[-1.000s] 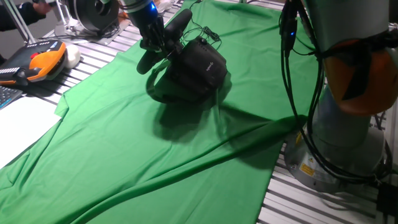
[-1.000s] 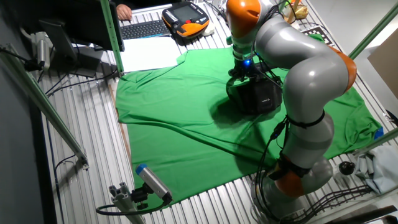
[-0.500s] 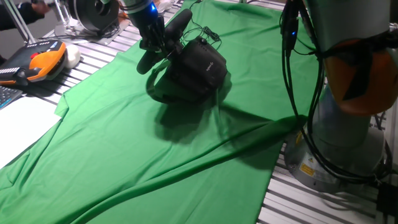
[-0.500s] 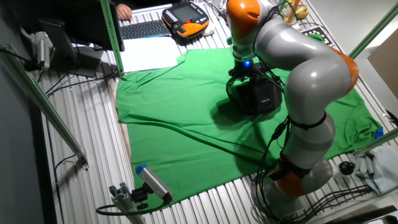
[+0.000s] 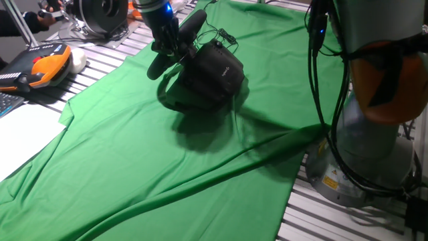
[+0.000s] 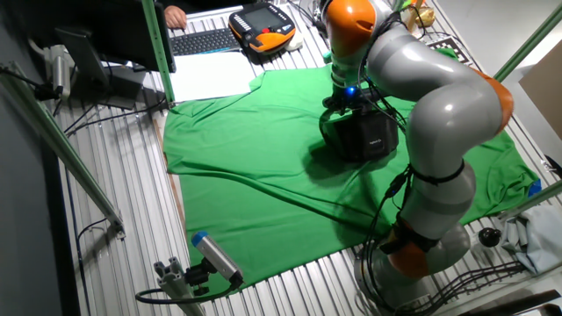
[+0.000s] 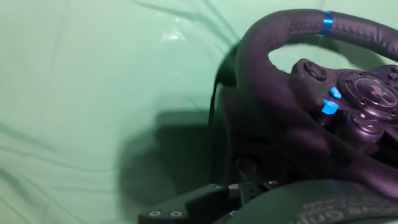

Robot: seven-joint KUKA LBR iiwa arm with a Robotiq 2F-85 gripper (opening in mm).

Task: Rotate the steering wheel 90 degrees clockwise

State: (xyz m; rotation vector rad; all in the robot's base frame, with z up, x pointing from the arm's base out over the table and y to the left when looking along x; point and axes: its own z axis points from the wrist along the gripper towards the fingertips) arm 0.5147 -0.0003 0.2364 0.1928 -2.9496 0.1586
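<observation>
Gripper (image 5: 168,48) set at the rim of the wheel (image 5: 175,45), on the side away from the base (image 5: 212,73).

The wheel is seen tilted on its bulky black base, mid-cloth (image 5: 134,154); its rim runs diagonally, so a clockwise turn would be made along that arc. In the hand view the padded black rim (image 7: 273,43) with a blue stripe and the buttoned hub (image 7: 348,106) fill the right side. Whether the fingers are clamped on the rim cannot be told.

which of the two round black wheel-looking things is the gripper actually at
The steering wheel on the bulky black box base, on the green cloth. The gripper is at its rim; the other ring device stands off the cloth.
</observation>
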